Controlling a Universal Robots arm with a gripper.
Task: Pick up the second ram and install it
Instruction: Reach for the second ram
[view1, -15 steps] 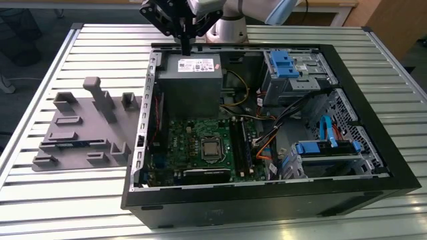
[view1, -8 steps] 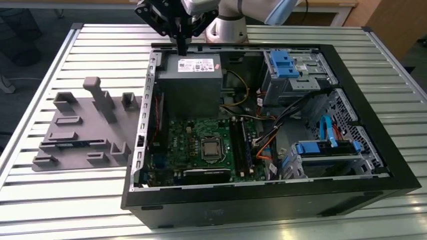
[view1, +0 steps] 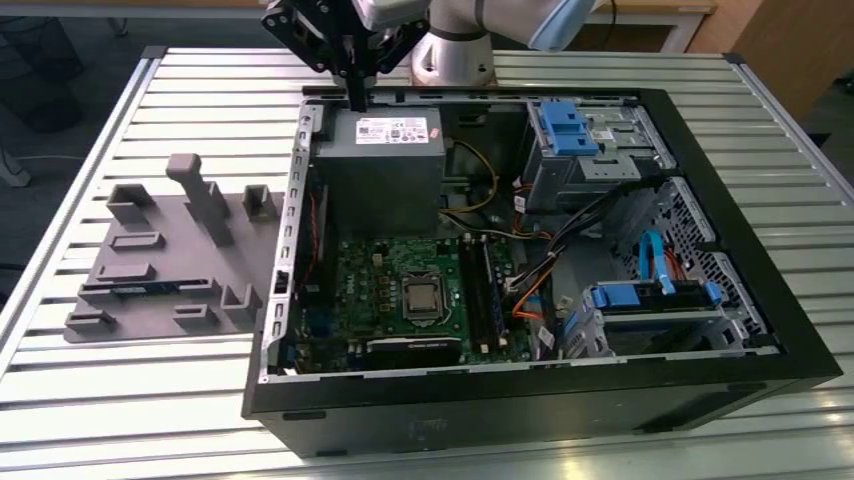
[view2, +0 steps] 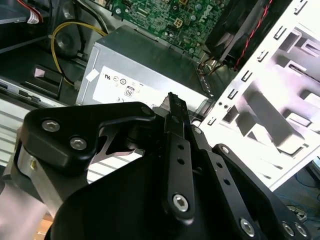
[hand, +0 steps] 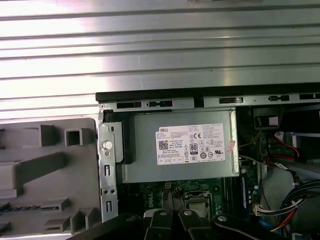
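Note:
My gripper (view1: 358, 103) hangs over the far edge of the open computer case (view1: 747, 330), just above the grey power supply (view1: 380, 165). Its two black fingers are pressed together with nothing between them, as the second wrist view also shows for the gripper (view2: 173, 100). A thin dark bluish strip, apparently the second ram (view1: 130, 290), lies in a slot of the grey holder (view1: 147, 250) on the exterior view's left, well away from the gripper. The first wrist view shows that strip (hand: 22, 207) in the holder (hand: 50, 165). The memory slots (view1: 487, 290) run beside the processor socket (view1: 424, 296) on the green motherboard.
The case lies on its side on a slatted metal table (view1: 200, 100). Inside are blue drive-bay latches (view1: 567, 130), a blue flat cable (view1: 654, 260) and bundles of wires (view1: 534, 270). The holder carries upright grey posts (view1: 200, 195). The arm's base (view1: 447, 55) stands behind the case.

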